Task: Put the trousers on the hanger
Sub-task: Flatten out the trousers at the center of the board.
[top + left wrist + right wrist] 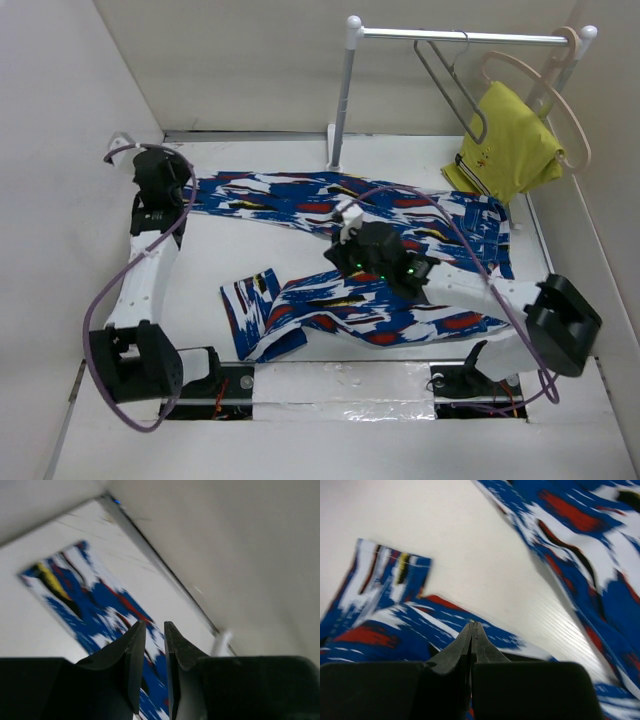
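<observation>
The trousers (300, 195), in a blue-and-white print with red and black streaks, lie flat on the white table, one leg along the back and the other folded towards the front left. The grey wire hanger (450, 80) hangs on the rail. My left gripper (178, 185) hovers by the cuff of the back leg. In the left wrist view its jaws (155, 625) stand a narrow gap apart with nothing between them, above the trousers (100, 605). My right gripper (335, 255) is over the middle. In the right wrist view it (472, 625) is shut, empty, at the edge of the front leg (380, 635).
A white-posted rail (345, 90) stands at the back. It also carries a pale beige hanger (560, 100) and a yellow garment (505, 145) at the right. White walls close in the left, back and right sides.
</observation>
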Controlling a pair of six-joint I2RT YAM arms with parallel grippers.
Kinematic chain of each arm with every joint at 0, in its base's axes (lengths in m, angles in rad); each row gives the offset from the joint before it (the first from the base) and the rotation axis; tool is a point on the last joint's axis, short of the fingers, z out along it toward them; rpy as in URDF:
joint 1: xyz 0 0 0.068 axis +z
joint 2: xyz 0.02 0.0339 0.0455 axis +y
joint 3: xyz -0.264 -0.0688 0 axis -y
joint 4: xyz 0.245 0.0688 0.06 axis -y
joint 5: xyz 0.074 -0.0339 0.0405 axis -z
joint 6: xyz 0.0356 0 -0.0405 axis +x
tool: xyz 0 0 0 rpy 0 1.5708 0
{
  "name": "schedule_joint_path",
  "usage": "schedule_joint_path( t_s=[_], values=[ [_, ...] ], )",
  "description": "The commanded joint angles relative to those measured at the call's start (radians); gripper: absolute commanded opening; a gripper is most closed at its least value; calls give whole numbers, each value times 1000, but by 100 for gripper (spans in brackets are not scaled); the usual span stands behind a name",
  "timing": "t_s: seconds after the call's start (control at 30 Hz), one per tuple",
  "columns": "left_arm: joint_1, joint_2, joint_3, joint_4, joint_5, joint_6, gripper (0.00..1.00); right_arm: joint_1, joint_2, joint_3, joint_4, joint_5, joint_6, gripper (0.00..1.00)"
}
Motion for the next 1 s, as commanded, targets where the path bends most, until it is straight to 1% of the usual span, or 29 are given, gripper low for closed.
schedule_joint_path(
  t_s=[0.0,0.03,0.07,0.1,0.13,0.17,0.2,0.27,0.3,0.37,0.4,0.5,0.67,0.73,0.8,0.87,0.97],
  values=[
    [-111,-84,13,35,118,25,18,74,154,149,81,-41,26,0],
    [-127,-104,10,24,141,24,17,89,196,180,86,-45,29,2],
    [-140,-126,-1,23,167,20,17,101,239,241,86,-41,29,15],
    [-140,-179,-8,21,224,17,16,121,279,270,83,-33,30,21],
    [-140,-212,-19,18,267,14,16,121,352,296,81,-24,33,27],
    [-140,-242,-47,19,293,17,16,121,386,336,83,-24,45,37],
    [-140,-308,-56,16,325,42,16,131,419,353,83,-35,50,41],
    [-149,-374,-76,-25,324,68,17,131,501,381,84,-50,65,48],
    [-160,-443,-106,-34,312,77,17,131,527,414,81,-82,69,50],
    [-160,-506,-148,-34,324,83,18,140,599,447,77,-90,81,50],
    [-160,-552,-186,-34,345,85,19,149,623,485,69,-92,84,50],
    [-160,-603,-220,-56,385,114,20,149,704,540,38,-102,89,50],
    [-160,-651,-271,-57,418,149,20,149,788,634,14,-85,107,47],
    [-173,-660,-278,-65,409,155,20,149,816,651,17,-90,111,25],
    [-184,-660,-283,-60,389,165,20,149,825,677,24,-96,115,6],
    [-184,-655,-278,-69,383,168,21,149,824,703,29,-81,90,1],
    [-184,-660,-278,-74,367,169,21,140,807,798,37,-76,17,1]
  ],
)
